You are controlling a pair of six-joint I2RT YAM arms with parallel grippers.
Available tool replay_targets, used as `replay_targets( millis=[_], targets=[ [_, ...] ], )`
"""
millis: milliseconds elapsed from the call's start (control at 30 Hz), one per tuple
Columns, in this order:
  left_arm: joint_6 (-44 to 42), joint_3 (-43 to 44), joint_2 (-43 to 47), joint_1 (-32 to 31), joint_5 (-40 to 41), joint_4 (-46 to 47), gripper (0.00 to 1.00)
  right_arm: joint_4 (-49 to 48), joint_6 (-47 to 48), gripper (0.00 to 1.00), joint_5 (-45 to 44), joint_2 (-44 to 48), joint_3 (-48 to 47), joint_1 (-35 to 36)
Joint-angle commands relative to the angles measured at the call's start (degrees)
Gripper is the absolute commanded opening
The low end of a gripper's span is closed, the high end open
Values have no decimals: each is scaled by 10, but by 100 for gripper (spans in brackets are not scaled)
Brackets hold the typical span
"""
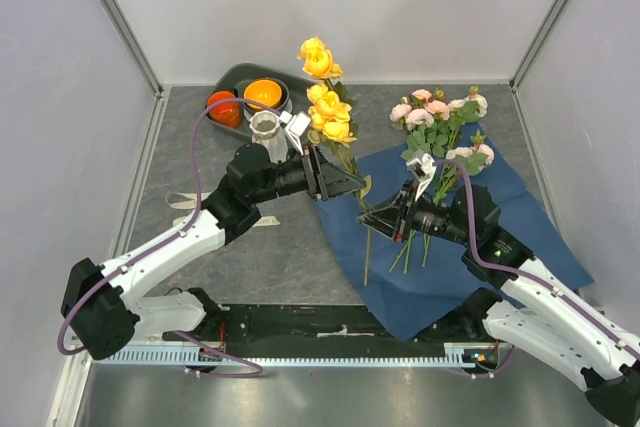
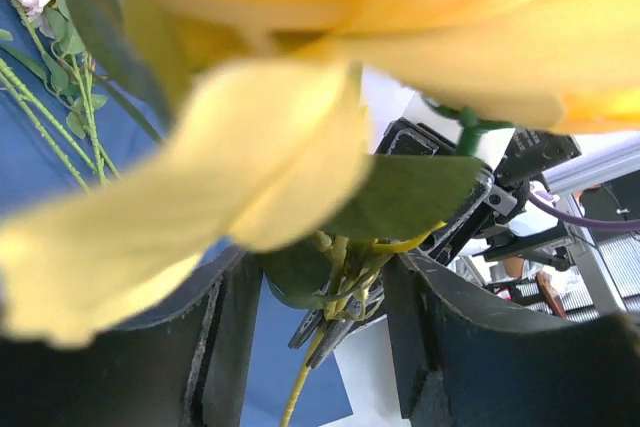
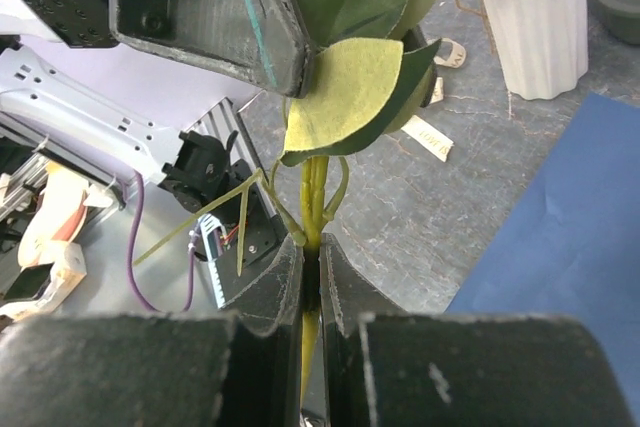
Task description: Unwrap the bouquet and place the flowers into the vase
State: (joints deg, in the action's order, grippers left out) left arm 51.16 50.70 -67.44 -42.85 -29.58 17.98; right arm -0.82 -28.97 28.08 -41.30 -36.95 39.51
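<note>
**Yellow stem shared by two grippers, vase at the left arm's wrist**

The yellow flowers (image 1: 325, 97) stand upright above the table (image 1: 290, 237), off the blue paper (image 1: 520, 237). The right gripper (image 3: 311, 257) has its jaws pressed together on the lower stem. The left gripper (image 2: 320, 282) sits higher up among the leaves. Its jaws are spread to either side of the stem, with a gap showing on both sides, so it has no firm hold yet.

The handover looks like the weak point. If the left jaws close on a leaf rather than the stem, the spray would probably slip or swing once the right gripper lets go, since the blooms make it top-heavy. If both grippers clamp and then move apart, the thin stem is likely to bend or kink.

The vase (image 1: 266, 130) stands just behind the left arm's wrist, tall and narrow. A sweep of that arm could knock it into the orange bowls (image 1: 262, 94). The leaves may also snag on its flared rim.

The pink flowers (image 1: 440, 117) lie on the paper near the right arm, where that arm could drag them.
</note>
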Motion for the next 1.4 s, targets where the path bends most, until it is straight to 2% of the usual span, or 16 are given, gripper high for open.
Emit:
replay_targets(
  millis=[0,133,200,233,333,367,467,533,567,600,667,700,833,967,1233,1367],
  targets=[
    [15,-1,25,2,44,39,55,-6,29,0,-24,4,-1,17],
    [11,-9,37,3,66,43,47,7,40,0,-43,10,-3,27],
    [10,-10,38,3,69,44,38,7,41,0,-43,10,-2,29],
    [8,-10,38,3,70,44,28,7,42,0,-43,10,-1,29],
    [-4,-8,40,3,71,45,12,7,42,1,-43,6,0,33],
    [-11,-9,40,3,70,45,10,7,41,18,-54,3,0,33],
    [-43,-2,50,3,77,30,4,40,37,49,-113,4,-2,33],
    [-89,14,61,3,95,-5,2,81,37,59,-164,6,-12,33],
    [-110,23,64,3,105,-25,2,97,36,67,-229,10,-15,33],
    [-133,33,66,3,116,-45,2,127,36,69,-261,13,-18,34],
    [-212,76,71,3,158,-115,2,157,30,80,-338,27,-19,33],
    [-271,94,71,3,174,-137,2,179,29,81,-394,33,-18,33],
    [-405,190,73,4,315,-225,2,207,29,81,-445,69,-6,33],
    [-443,240,75,34,416,-248,2,213,25,80,-451,104,6,33],
    [-549,244,75,46,583,-82,2,227,24,80,-460,119,11,32],
    [-532,243,71,74,589,-58,2,228,19,80,-456,117,10,33]
  ],
)
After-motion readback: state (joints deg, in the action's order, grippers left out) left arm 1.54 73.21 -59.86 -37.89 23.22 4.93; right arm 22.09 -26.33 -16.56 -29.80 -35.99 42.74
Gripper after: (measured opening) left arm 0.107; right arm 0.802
